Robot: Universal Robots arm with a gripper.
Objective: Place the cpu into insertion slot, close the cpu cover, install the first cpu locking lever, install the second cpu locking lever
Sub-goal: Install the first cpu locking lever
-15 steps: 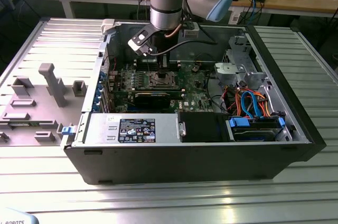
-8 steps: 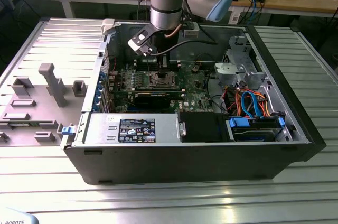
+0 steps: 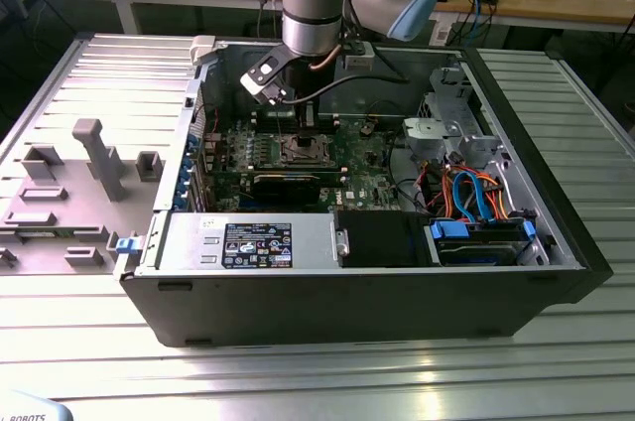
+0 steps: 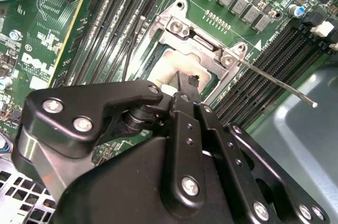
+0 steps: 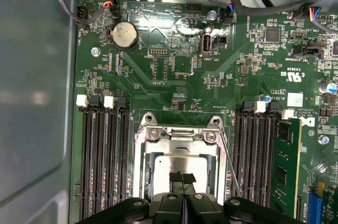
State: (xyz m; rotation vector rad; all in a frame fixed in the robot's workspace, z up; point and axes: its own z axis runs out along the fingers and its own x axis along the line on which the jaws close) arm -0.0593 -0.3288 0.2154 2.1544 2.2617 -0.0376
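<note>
Hanging low over the socket, the gripper (image 5: 182,177) has its two fingers drawn fully together with nothing between them, their tips on or just above the silvery top of the cpu (image 5: 163,167). That chip already lies in the insertion slot (image 3: 298,150), near the middle of the green board (image 5: 174,65), between two banks of long black memory slots (image 5: 103,160). The cpu cover (image 5: 179,138) appears to lie flat around it, the chip showing through its window, so I judge the first two steps done or nearly so. One locking lever (image 4: 274,82), a thin rod, stands free and slants out over the memory slots toward the board's edge, not latched; the other I cannot make out. The board sits inside the open computer case (image 3: 347,307).
</note>
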